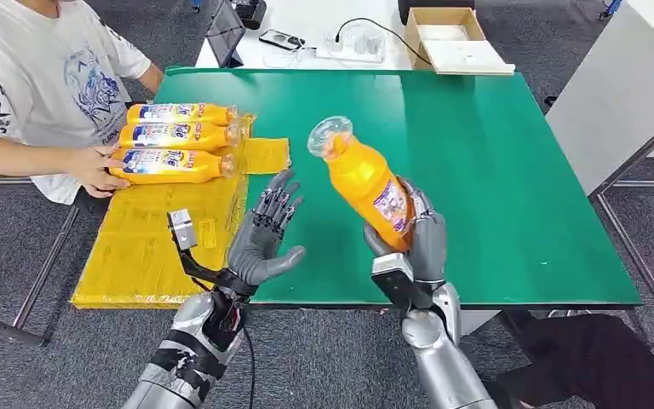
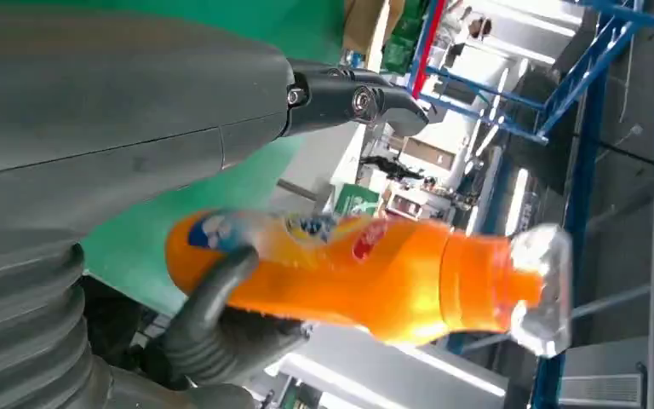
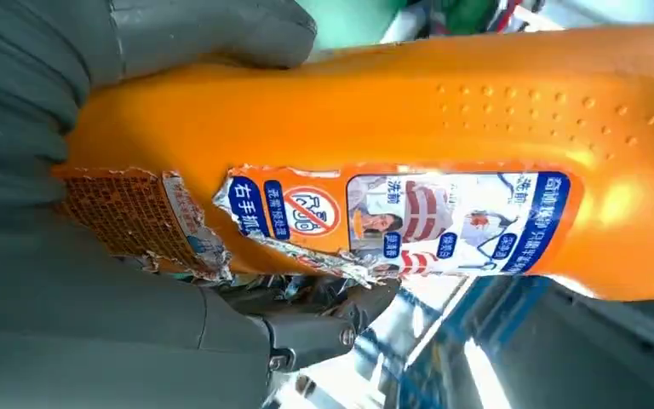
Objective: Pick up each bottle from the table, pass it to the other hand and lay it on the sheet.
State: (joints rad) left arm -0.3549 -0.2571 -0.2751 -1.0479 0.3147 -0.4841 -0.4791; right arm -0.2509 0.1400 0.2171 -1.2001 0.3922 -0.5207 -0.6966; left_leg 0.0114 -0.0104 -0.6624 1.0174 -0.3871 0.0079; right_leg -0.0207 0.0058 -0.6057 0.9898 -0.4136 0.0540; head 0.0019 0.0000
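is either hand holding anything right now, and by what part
The right hand grips an orange bottle by its lower body, cap end up and tilted left. The left hand is open, holding nothing.

torn bottle label (image 3: 392,221) reading 右手抓, shirt (image 1: 17,77) print "OEL"

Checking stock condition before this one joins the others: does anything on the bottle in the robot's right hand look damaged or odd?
Yes. The label on the held bottle is torn: in the right wrist view its edge is ragged and peeling where the right hand grips. No spill shows, and the clear cap is on.
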